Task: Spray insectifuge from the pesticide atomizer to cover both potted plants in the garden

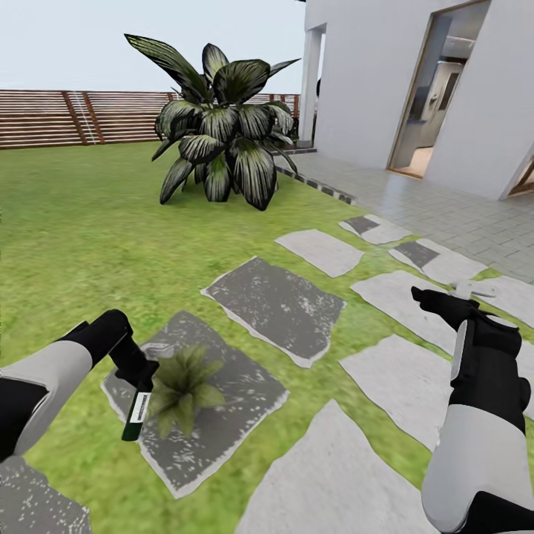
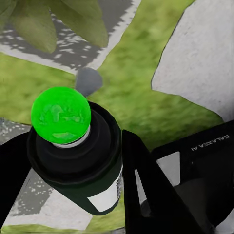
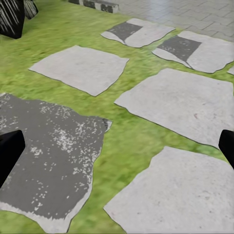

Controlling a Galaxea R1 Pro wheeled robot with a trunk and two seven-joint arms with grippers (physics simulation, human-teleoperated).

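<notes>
Green grass (image 1: 89, 222) carries flat stepping stones (image 1: 278, 304). A potted plant (image 1: 182, 386) sits on a dark mottled stone (image 1: 237, 415), just beside the left jaws; a big striped-leaf plant (image 1: 222, 126) stands well beyond them.

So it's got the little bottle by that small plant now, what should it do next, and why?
Probably keep the bottle tipped toward the small plant and sweep it slowly across the leaves. The left fingers hold the bottle at the plant's edge, nozzle end up, and its top shows green, so only that near side seems to be under it.
</notes>
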